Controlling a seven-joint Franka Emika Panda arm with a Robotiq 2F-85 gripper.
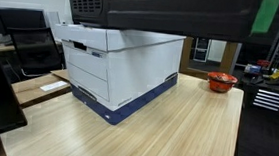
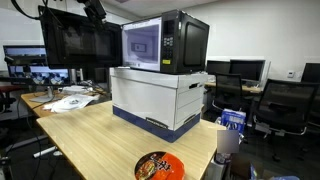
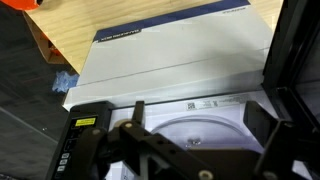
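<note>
The box (image 2: 150, 95) is white with navy base, microwave (image 2: 185, 42) black, bowl (image 2: 158, 166) orange-red, table (image 2: 95, 135) pale wood.

In the wrist view the tool (image 3: 190, 140) comes in from the bottom edge and points down and away from the camera. Its two dark fingers (image 3: 262, 125) stand as wide apart as they go, one at each side of the picture, with the black linkage bars between them spread flat. The wrist is held high and tipped slightly forward. In an exterior view a dark jointed part of the arm (image 2: 95, 10) seems to show at the top edge, but its pose cannot be told.
</note>
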